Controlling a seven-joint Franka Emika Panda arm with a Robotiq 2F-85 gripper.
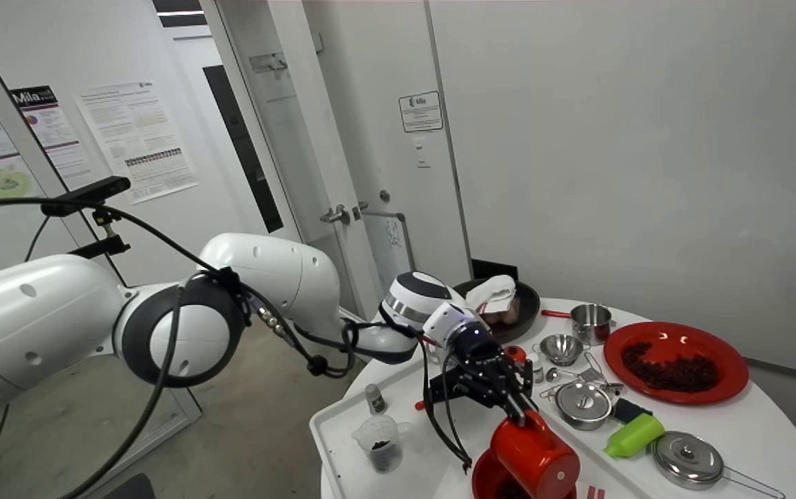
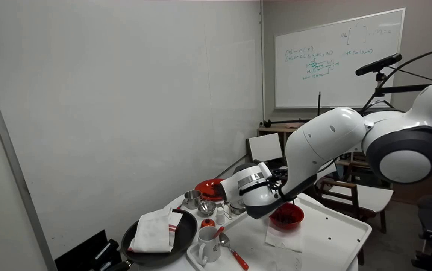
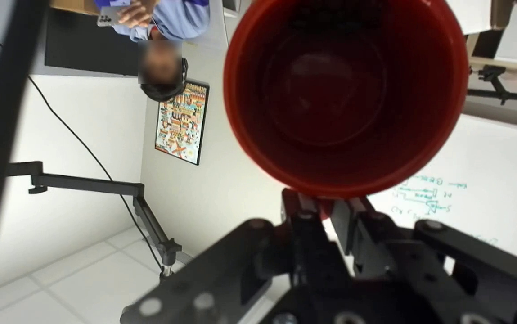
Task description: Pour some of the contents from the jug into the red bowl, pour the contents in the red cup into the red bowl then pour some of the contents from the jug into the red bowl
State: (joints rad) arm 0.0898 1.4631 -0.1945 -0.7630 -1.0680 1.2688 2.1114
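My gripper (image 1: 522, 416) is shut on the handle of the red cup (image 1: 536, 454). The cup is tipped, its base toward the lower right, over the red bowl (image 1: 482, 478). In the wrist view my fingertips (image 3: 328, 207) sit below the cup's rim, and the cup (image 3: 325, 112) shows its open mouth, with dark contents along one side inside. In an exterior view the bowl (image 2: 289, 226) holds dark contents; the gripper and cup are hidden behind the arm. The clear jug (image 1: 378, 436) stands on the tray with dark contents low inside; it shows faintly here (image 2: 287, 259).
A white tray (image 1: 342, 443) lies under the bowl and jug. A red dish (image 1: 692, 338) with dark contents, steel pots (image 1: 583, 404), a green bottle (image 1: 633, 435), a pan (image 2: 189, 226) with a towel, a white mug (image 2: 209, 248) and a spoon (image 2: 238, 258) stand around.
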